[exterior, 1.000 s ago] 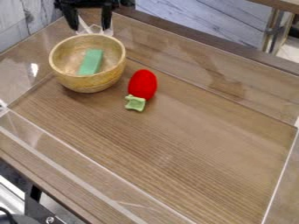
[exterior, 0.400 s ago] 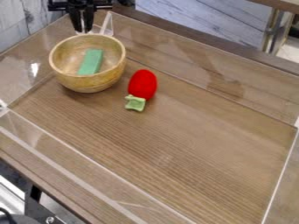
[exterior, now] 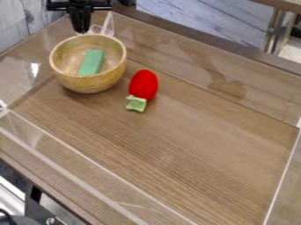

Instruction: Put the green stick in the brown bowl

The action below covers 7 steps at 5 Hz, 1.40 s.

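Already we see the green stick point(exterior: 91, 61) lying inside the brown bowl point(exterior: 80, 85), so placing looks done; our claw point(exterior: 80, 25) hangs above its far rim, fingers apparently pressed together. Next we just lift clear.

The black metal gripper point(exterior: 80, 25) is dark all over. Just on the camera side of it, the round tan wooden bowl point(exterior: 70, 81) is pale yellow-brown, and the flat bright-green stick point(exterior: 91, 61) in it is one plain colour. Farther from the gripper, the rounded red toy strawberry point(exterior: 143, 83) has a light-green leafy end point(exterior: 137, 105). The wooden tabletop point(exterior: 188, 149) shows brown, streaked grain.
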### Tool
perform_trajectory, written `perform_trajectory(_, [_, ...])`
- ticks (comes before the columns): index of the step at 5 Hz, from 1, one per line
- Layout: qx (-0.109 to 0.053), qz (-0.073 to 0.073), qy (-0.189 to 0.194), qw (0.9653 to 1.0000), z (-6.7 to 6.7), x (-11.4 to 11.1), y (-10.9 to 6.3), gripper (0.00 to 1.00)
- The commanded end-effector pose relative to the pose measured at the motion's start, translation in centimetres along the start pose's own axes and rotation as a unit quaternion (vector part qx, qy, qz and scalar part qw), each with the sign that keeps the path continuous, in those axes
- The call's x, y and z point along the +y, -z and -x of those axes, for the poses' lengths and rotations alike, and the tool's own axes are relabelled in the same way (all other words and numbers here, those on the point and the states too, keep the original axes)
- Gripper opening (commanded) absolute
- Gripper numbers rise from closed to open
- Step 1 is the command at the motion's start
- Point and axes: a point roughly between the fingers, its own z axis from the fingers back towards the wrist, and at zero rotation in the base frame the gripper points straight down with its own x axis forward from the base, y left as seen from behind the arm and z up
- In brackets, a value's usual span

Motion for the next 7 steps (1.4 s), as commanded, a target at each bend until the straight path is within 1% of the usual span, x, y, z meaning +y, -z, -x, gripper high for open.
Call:
perform_trajectory(1, [-0.031,-0.004,-0.031,0.9990,-1.2,0.1,-1.0,0.00])
perform_trajectory(2, [-0.029,-0.011,-0.055,0.9980,-1.1,-0.4,-0.4,1.00])
perform_trajectory(3, [-0.029,-0.012,-0.050,0.9983,-0.9,-0.2,-1.2,1.00])
perform_trajectory(4, [-0.023,-0.008,-0.046,0.9986,-0.9,0.2,-2.5,1.00])
perform_trajectory(6, [-0.010,-0.007,-0.054,0.9985,-1.6,-0.2,-1.9,1.00])
perform_trajectory(7, [-0.005,-0.012,-0.059,0.9981,-1.7,-0.6,-1.2,0.00])
